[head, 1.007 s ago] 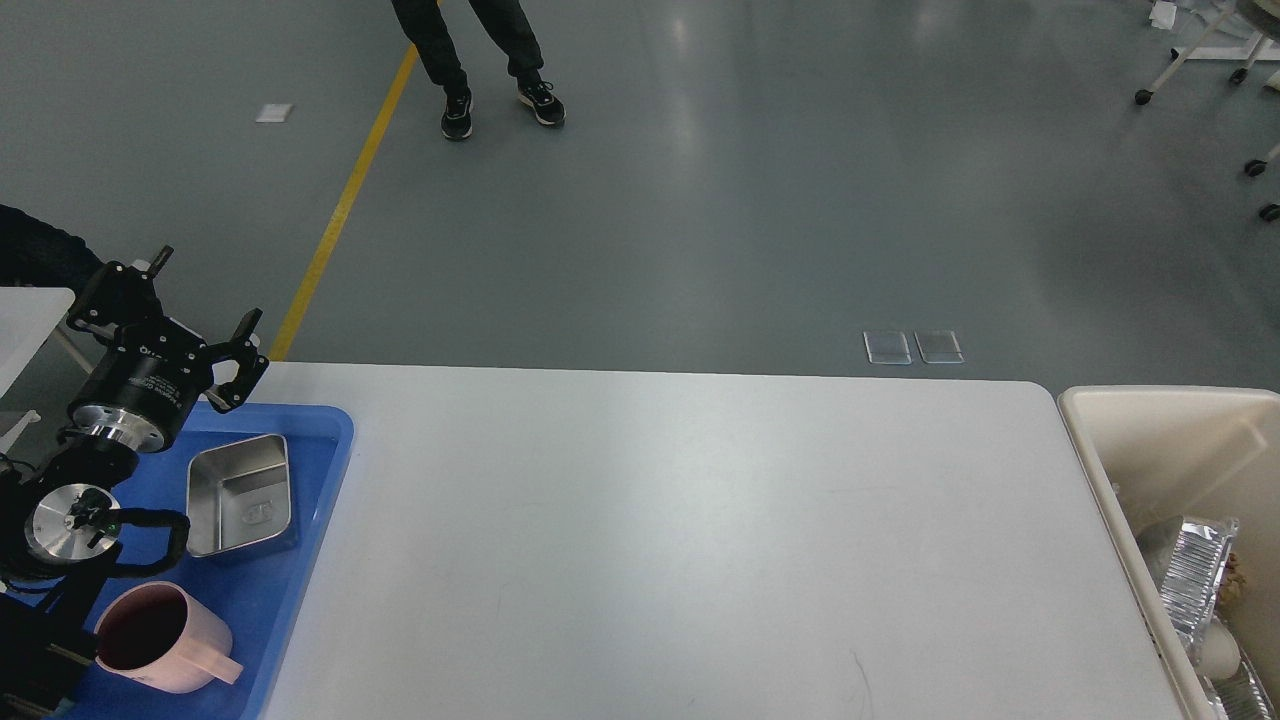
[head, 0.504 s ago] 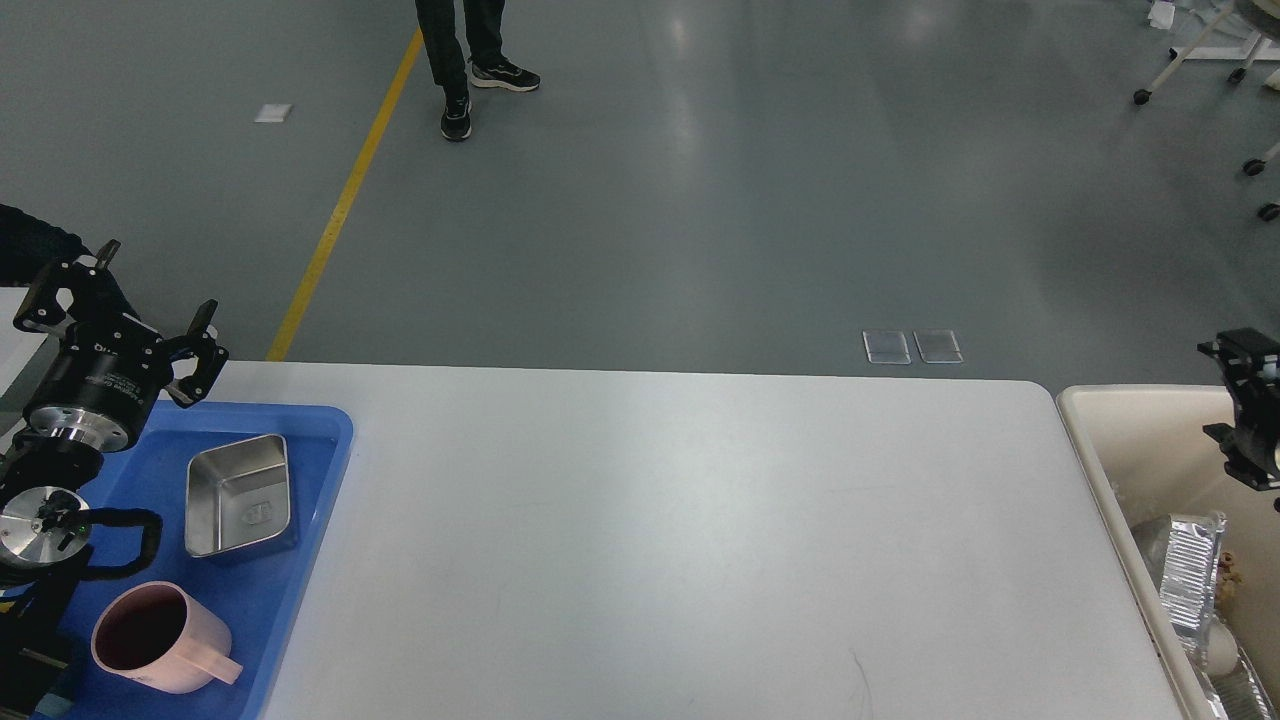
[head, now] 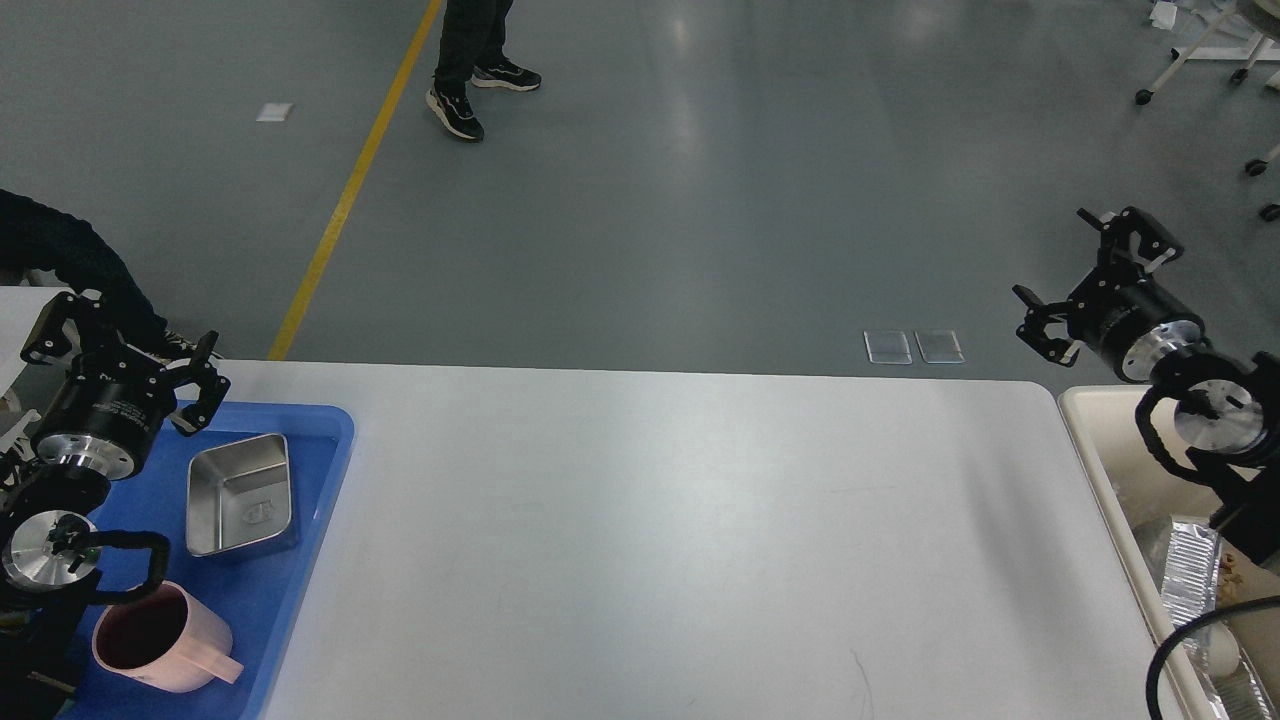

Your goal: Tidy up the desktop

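The desktop [head: 680,540] is a large white-grey tabletop with rounded corners, and its middle is bare. My left gripper [head: 128,340] is open and empty, above the far left corner of the blue tray [head: 275,600]. My right gripper [head: 1087,275] is open and empty, raised beyond the table's far right corner and above the cream bin [head: 1095,440].
The blue tray holds a square steel dish [head: 240,495] and a pink mug [head: 160,640]. The cream bin at the right holds crumpled foil containers [head: 1190,575]. A person's legs [head: 470,60] stand on the floor by a yellow line, far behind the table.
My right arm has come into view and risen up and to the left above the bin. My left gripper has drawn back to the left, still open. The person has stepped along the floor.
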Motion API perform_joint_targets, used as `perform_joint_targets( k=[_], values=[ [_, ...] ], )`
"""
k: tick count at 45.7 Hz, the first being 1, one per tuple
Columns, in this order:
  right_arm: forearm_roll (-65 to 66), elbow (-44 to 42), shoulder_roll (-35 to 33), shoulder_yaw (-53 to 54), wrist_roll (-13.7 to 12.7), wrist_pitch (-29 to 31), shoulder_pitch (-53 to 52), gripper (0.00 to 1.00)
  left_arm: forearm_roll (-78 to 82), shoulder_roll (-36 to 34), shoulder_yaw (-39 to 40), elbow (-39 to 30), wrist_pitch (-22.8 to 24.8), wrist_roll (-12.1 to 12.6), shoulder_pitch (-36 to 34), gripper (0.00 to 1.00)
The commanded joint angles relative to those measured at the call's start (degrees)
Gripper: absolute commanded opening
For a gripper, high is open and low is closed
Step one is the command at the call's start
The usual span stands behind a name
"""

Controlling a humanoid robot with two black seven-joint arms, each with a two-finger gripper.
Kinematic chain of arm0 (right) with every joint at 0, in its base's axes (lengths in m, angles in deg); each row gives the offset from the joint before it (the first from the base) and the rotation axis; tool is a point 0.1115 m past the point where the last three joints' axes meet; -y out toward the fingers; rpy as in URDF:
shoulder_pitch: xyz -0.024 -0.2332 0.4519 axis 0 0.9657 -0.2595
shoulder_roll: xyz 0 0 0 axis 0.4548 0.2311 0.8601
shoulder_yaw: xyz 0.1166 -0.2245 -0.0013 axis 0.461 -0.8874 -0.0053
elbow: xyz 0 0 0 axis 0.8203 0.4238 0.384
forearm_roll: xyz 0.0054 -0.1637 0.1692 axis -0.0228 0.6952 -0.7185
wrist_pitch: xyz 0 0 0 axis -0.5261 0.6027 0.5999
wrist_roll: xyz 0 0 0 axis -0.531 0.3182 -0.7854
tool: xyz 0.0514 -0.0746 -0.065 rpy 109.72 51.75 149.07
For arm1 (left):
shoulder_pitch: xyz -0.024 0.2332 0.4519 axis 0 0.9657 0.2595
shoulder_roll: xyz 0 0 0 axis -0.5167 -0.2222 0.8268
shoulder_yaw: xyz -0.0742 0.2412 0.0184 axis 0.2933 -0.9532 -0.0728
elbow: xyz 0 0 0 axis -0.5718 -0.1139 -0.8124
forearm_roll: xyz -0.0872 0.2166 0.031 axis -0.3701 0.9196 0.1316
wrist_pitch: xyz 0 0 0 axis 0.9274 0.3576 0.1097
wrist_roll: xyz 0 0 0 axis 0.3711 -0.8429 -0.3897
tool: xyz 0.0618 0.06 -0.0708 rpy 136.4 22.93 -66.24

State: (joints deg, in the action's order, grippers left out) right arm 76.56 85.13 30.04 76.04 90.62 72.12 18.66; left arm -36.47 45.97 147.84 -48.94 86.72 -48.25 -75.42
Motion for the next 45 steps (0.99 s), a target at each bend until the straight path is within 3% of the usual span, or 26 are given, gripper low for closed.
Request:
perform_joint_targets(
  k=[1, 8, 21, 30, 45],
  values=[
    [-1.54, 12.14, 0.57, 9.91, 0.35, -3.39, 5.69, 1.0, -0.01, 0.53, -0.17, -0.73, -2.35, -1.68, 0.44, 0.97],
    [-0.75, 24.37, 2.51, 21.51, 0.7, -6.03, 14.92, 1.0, -0.01, 0.35, -0.43, -2.93, -2.18, -1.34, 2.55, 0.97],
    [1.18, 26.31, 2.77, 26.01, 0.79, -4.98, 22.75, 1.0, -0.01, 1.58, -0.08, -9.87, -1.03, -1.25, 6.68, 0.97],
    [1.89, 32.11, 3.47, 28.38, 0.96, -4.98, 28.64, 1.0, -0.01, 1.93, -0.43, -15.06, -1.38, -1.16, 10.46, 0.97],
    [3.38, 30.36, 5.14, 35.68, 0.96, -5.07, 29.35, 1.0, -0.01, 2.81, -0.26, -15.85, -1.21, -1.16, 10.81, 0.97]
  ],
)
